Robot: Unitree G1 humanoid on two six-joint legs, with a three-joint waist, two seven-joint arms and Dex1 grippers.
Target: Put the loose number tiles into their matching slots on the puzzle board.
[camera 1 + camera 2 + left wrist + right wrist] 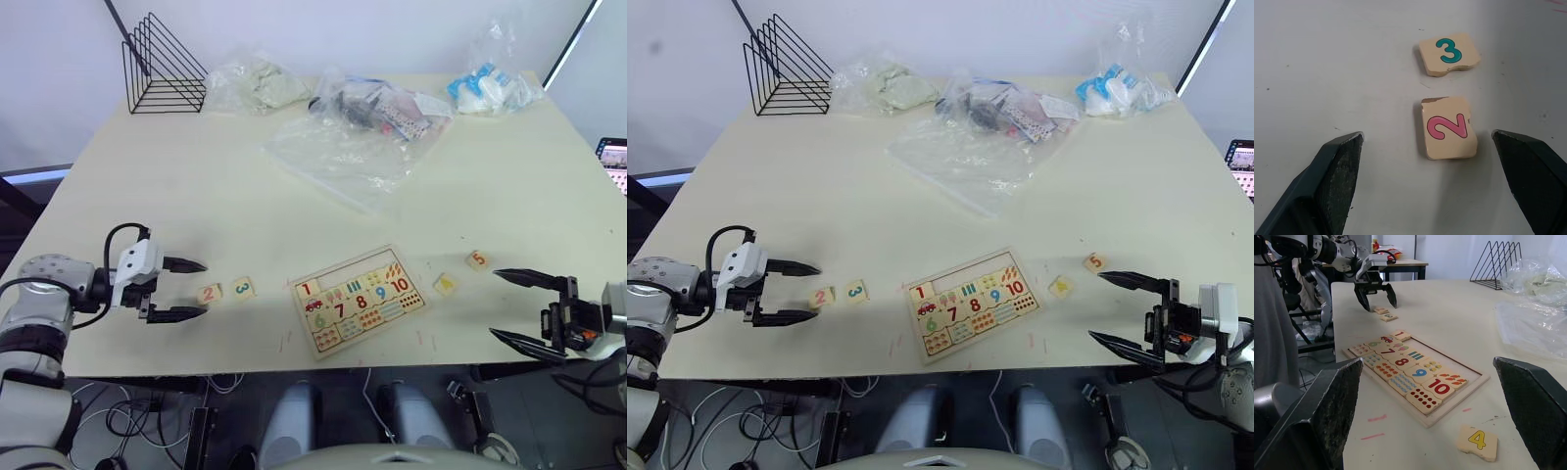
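Observation:
The puzzle board lies near the table's front edge, in the middle. Its number 1 tile is seated, and the slots beside it are bare wood. Loose tiles 2 and 3 lie left of the board. Tiles 4 and 5 lie to its right. My left gripper is open and low over the table, its fingers on either side of tile 2 without touching it. At the front right, my right gripper is open and empty, just short of tile 4.
A large clear plastic bag lies behind the board. More filled bags and a black wire rack stand along the far edge. The table's front edge runs just under both grippers.

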